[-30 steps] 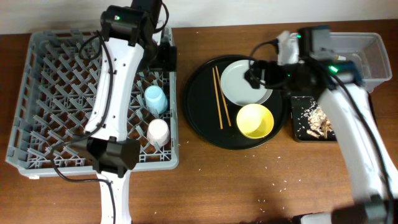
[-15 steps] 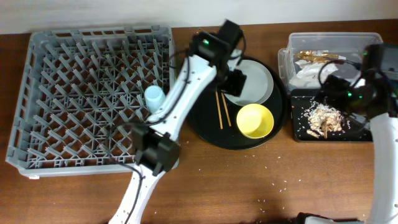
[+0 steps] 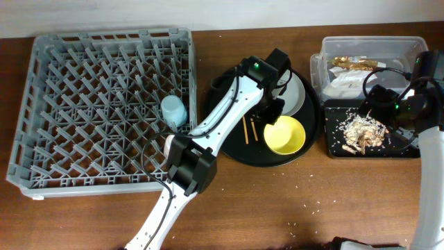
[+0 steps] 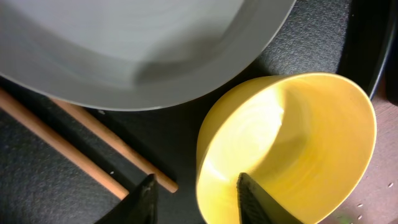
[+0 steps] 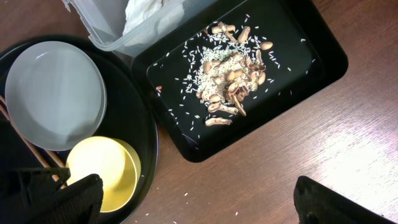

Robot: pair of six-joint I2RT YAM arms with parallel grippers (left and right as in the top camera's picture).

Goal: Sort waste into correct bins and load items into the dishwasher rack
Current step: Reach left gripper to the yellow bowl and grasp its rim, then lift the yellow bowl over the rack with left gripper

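The yellow bowl [image 3: 286, 136] sits on the round black tray beside the grey-green plate [image 3: 296, 95] and the chopsticks [image 3: 248, 130]. My left gripper [image 3: 272, 117] is open and straddles the bowl's left rim [image 4: 273, 143], one finger inside and one outside [image 4: 198, 200]. The blue cup [image 3: 173, 110] stands in the grey rack [image 3: 69, 104]. The pink cup is mostly hidden behind my left arm. My right gripper [image 3: 386, 104] hangs wide open and empty [image 5: 200, 202] over the shallow black tray [image 3: 333, 149], which holds the food scraps [image 5: 227, 74]. The clear tub [image 3: 416, 48] holds the gold wrapper [image 3: 354, 62] and white napkins [image 3: 343, 82].
The large round black tray [image 3: 225, 139] lies between the rack and the bins. Loose rice grains dot the wooden table [image 3: 305, 208] in front. My left arm stretches across the rack's right edge.
My left arm swung from the rack over to the round tray and came down onto the bowl's rim. My right arm drew back from the plate to above the black tray.
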